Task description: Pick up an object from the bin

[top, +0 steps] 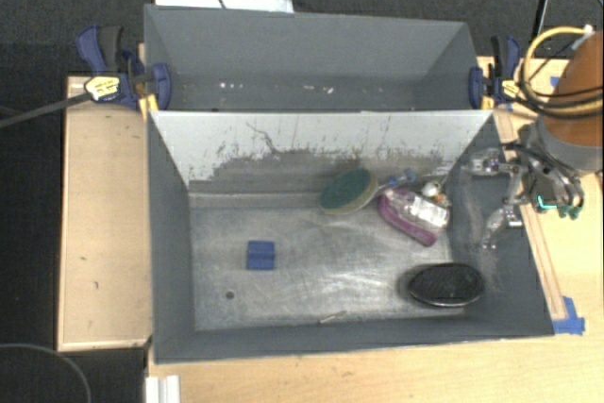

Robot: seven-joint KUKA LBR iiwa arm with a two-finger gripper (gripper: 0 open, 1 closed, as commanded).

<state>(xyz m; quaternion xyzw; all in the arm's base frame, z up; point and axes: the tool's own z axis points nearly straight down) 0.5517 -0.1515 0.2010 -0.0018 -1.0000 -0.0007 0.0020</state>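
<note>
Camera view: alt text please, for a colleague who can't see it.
The tool hangs at the right of the bin, near a black oval object and a purple-and-clear packet. A green round pad lies at the back, a blue cube left.

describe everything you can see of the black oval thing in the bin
The black oval thing is a low, rounded disc, dark all over, with a slightly shiny rim along its near edge; its material cannot be told. It lies flat on the bin's floor near the front right corner, by the foot of the right wall. Nothing seems to touch it: the purple and clear item lies apart behind it, and the gripper is above and right of it in the view.
</note>
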